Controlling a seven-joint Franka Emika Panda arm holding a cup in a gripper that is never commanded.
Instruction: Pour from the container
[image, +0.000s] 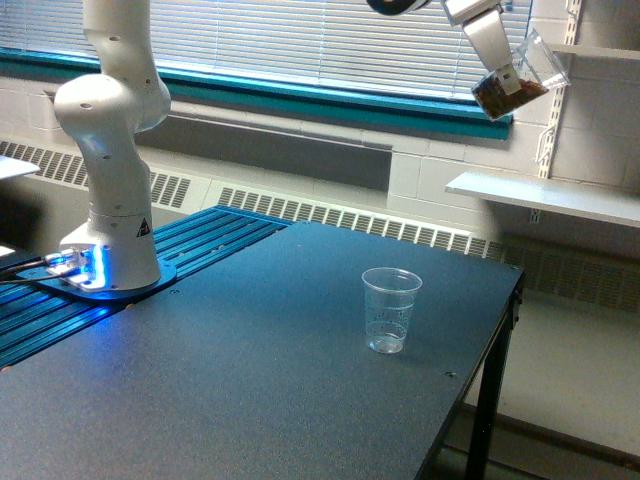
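Fingers (497, 62): closed on the container, seen at the top of the exterior view's right; their tips are hard to make out against the glass.

Container (520, 80): clear jar, held high above the surface and tilted, brown granules (497, 96) gathered at its lower end. No material is seen falling.

Cup (390, 309): clear ribbed plastic, upright, apparently empty, standing on the surface toward the exterior view's right, well below the jar and offset to the exterior view's left of it.

Surface (250, 380): dark tabletop; arm base (108, 250) stands at the exterior view's left.

Handling note, as a judgement: the jar seems too high and not over the cup. Bring it down and across until its lip hangs just above the cup's mouth, then tilt slowly, since the light cup could tip or scatter granules.
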